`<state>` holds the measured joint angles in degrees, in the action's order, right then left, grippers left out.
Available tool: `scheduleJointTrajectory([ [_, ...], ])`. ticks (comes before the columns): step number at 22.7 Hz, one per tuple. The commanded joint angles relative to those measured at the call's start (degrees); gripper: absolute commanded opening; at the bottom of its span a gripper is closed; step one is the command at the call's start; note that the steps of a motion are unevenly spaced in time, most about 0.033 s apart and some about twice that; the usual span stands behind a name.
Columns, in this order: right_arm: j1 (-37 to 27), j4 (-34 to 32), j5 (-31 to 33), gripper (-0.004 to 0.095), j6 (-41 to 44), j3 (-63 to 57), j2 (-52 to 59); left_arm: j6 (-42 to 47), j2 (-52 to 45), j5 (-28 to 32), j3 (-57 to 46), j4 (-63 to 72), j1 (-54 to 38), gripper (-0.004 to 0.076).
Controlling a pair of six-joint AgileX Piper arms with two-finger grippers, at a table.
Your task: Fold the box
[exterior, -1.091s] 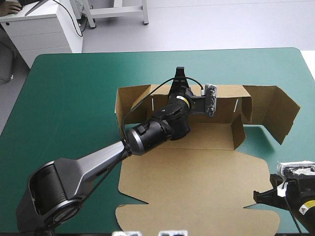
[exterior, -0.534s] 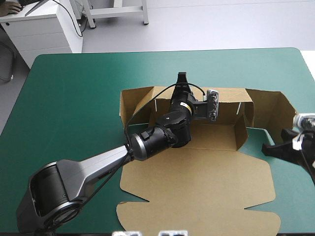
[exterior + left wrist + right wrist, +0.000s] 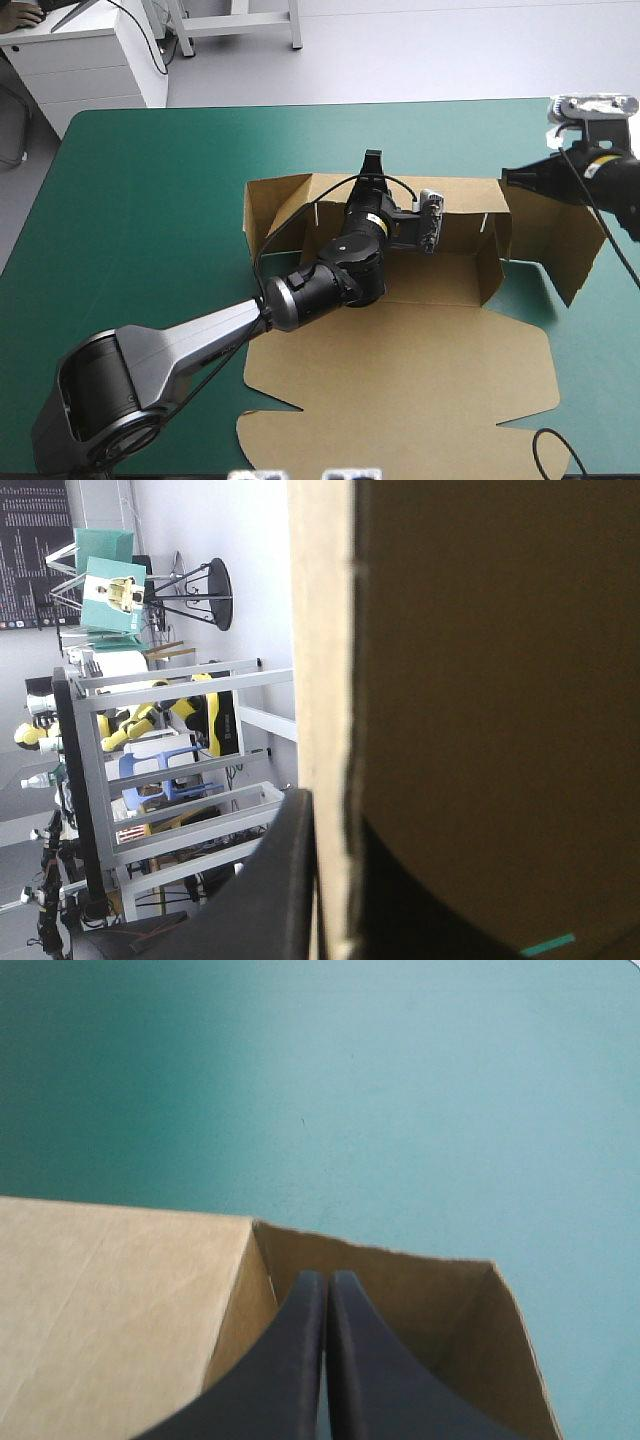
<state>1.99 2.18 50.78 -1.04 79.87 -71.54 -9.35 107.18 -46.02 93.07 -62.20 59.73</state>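
The brown box (image 3: 400, 380) lies on the teal-green cover with its broad lid panel flat toward the front and its back wall raised. My left gripper (image 3: 372, 160) is shut on the top edge of that back wall, near its middle. The left wrist view shows the box's board edge (image 3: 325, 680) running between the left gripper's (image 3: 335, 815) black fingers. My right gripper (image 3: 506, 177) is shut and empty, its tip pointing at the right end of the back wall. In the right wrist view the right gripper (image 3: 325, 1278) hangs over an upright corner of the box (image 3: 110, 1300).
The box's right side flap (image 3: 570, 235) spreads outward toward the table's right edge. Bare teal-green cover (image 3: 150, 200) stretches to the left of the box and beyond it (image 3: 400, 1090). A white cabinet (image 3: 90, 60) stands past the far left corner.
My right arm has swung from the table's front right corner up to the far right, reaching the right end of the back wall. The left gripper has kept its hold on the back wall.
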Motion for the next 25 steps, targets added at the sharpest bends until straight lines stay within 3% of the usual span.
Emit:
scheduleJointTrajectory([
  [1, 0.2, -0.4, -2.0, -0.0004, -0.8, 6.9, -5.2, 0.9, -3.1, -2.4, 0.9, -0.9, 0.4, -0.0008],
  [11, -3.6, 1.6, 3.6, -0.0004, -2.8, 18.1, -18.4, 1.1, -3.1, -4.1, 0.9, -0.9, 0.4, -0.0008],
  [17, -10.3, 14.7, 8.1, -0.0019, -12.0, 18.2, -21.2, 1.1, -3.1, -3.6, 0.9, -0.9, 0.4, -0.0008],
  [25, -10.7, 14.6, 15.0, -0.0019, -14.6, 18.2, -23.0, 1.1, -3.1, -3.5, 0.9, -0.9, 0.4, -0.0008],
])
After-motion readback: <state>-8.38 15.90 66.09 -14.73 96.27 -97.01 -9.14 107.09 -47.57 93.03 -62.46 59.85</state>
